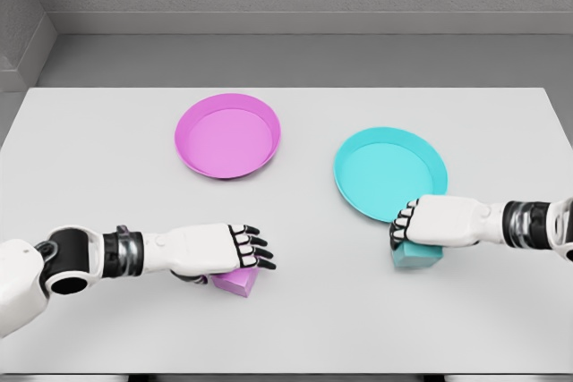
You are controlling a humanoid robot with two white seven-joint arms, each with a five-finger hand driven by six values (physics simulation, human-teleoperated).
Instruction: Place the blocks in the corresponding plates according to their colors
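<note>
Pink block [236,281] near desk [89,149] front edge, left of centre, under my left hand [215,250]; fingers extended over it, grip unclear. Teal block [415,255] right of centre, under right hand [428,222], fingers curled down onto it, just beside teal plate [389,173]. Pink plate [227,135] toward the back.

White-shelled arms, black wrist joints, black-tipped fingers on left hand [215,252].

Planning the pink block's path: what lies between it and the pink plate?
Only bare table between the pink block and pink plate, per the head view.
</note>
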